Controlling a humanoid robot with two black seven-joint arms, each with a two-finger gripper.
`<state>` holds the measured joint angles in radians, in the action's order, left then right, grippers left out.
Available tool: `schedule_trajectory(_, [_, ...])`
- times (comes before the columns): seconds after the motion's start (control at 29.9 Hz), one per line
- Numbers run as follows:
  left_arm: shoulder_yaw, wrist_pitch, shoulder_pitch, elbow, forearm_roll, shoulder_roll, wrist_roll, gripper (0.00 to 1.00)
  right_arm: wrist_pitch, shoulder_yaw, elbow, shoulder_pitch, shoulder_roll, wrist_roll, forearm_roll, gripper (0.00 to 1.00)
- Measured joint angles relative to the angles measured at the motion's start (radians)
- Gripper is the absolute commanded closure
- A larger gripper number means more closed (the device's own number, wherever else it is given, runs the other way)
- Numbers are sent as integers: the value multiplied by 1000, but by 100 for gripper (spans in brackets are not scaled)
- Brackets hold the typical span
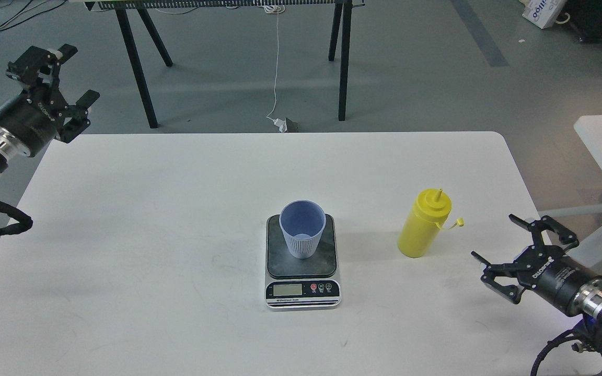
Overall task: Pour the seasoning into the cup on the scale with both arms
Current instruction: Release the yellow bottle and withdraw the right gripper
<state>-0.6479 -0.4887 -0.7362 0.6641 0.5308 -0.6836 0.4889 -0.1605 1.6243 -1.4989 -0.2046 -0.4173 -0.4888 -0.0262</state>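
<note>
broadly, one white table [149, 250] fills the view. two black arms flank it: the left gripper [68, 86] hangs off the far left corner, fingers apart and empty; the right gripper [507, 250] hovers near the right edge, fingers spread, empty. one scale [302, 293] sits centre, one blue cup [302, 230] upright on it. one yellow seasoning bottle [424, 224] stands right of the scale.
</note>
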Motion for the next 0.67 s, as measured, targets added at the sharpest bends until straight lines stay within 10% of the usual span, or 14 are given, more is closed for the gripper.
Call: schedule_trajectory(0.67, [78,0,-1,-1,-6,47,0,1,-79,-56,410,611,104,0,16,1])
